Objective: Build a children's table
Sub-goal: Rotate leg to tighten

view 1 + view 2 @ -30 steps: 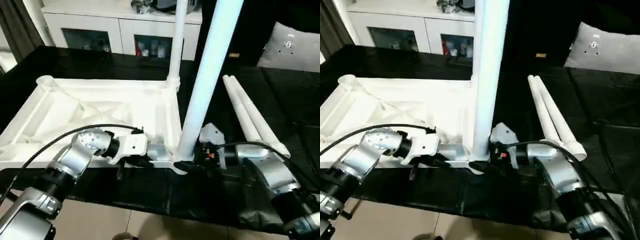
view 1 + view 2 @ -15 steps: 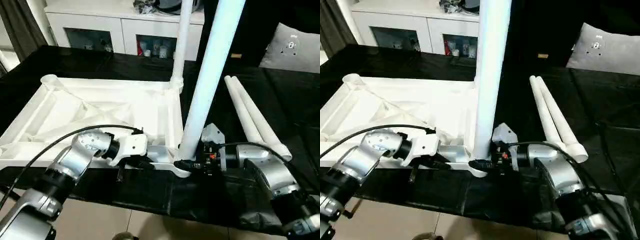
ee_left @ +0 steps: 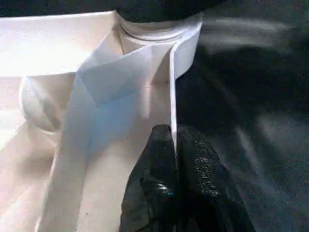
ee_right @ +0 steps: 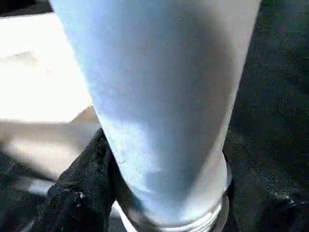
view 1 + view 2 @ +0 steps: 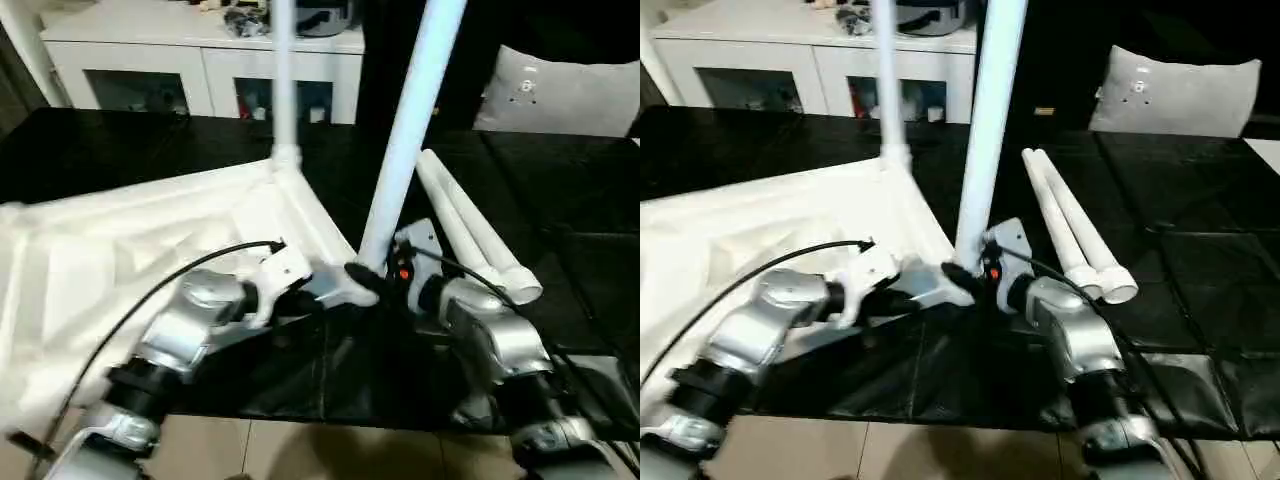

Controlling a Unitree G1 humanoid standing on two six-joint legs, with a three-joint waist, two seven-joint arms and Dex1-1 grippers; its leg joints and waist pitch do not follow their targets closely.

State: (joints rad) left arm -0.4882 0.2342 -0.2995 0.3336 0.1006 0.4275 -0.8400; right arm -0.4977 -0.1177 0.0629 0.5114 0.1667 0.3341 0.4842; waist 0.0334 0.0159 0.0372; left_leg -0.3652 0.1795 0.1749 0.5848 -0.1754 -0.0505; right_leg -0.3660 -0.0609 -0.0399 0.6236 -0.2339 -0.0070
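Children's table (image 5: 120,250) lies upside down on the black counter (image 5: 590,230) towards its left end, two legs standing up from its right-hand corners. From my head, my left claw (image 5: 318,297) and right claw (image 5: 368,281) meet at the near corner, and two loose legs (image 5: 468,230) lie side by side just right of them. My left wrist shows my left claw (image 3: 175,145) pinched shut on the tabletop's thin rim. My right wrist shows my right claw's fingers (image 4: 79,193) around the near leg (image 4: 164,101) at its base.
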